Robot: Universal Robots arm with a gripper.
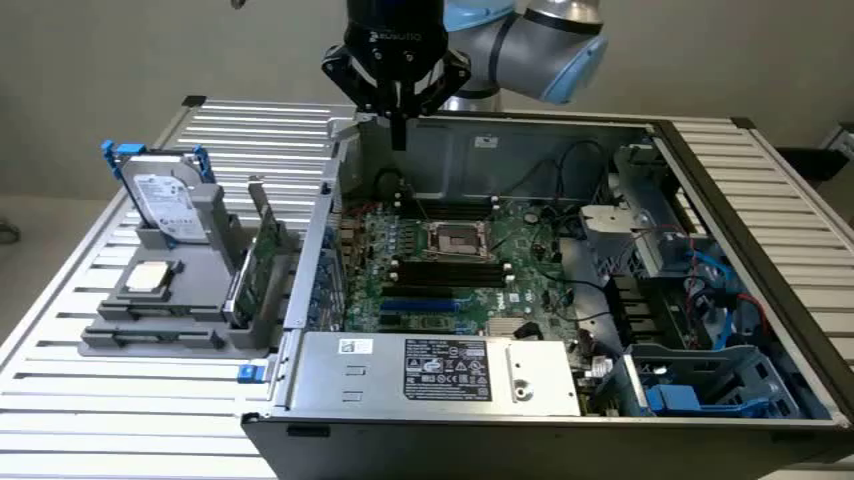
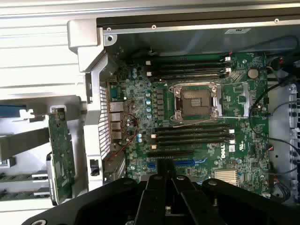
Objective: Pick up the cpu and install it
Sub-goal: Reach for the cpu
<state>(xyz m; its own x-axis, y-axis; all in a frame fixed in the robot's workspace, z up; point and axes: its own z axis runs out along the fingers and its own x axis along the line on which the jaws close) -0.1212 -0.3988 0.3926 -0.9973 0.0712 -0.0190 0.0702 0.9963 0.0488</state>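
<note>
The cpu (image 1: pixel 150 278), a small flat silver-beige square, lies on the grey holder (image 1: pixel 154 325) at the exterior view's left, outside the computer case. My gripper (image 1: pixel 396 138) hangs high above the motherboard in the open case, its black fingers pressed together and nothing between them. In the wrist view the gripper (image 2: pixel 166 176) points down at the green motherboard. The dark square socket (image 1: pixel 453 238) with its metal frame sits in the middle of the board, also seen as the socket (image 2: pixel 194 101) in the wrist view, with nothing in it.
A silver hard drive (image 1: pixel 167 205) in a blue bracket stands upright behind the cpu. A green card (image 1: pixel 264 240) stands on edge beside the holder. The open case (image 1: pixel 747 290) holds cables, memory slots (image 2: pixel 192 138) and a labelled power supply (image 1: pixel 447 368). Slatted metal table (image 1: pixel 120 430) all around.
</note>
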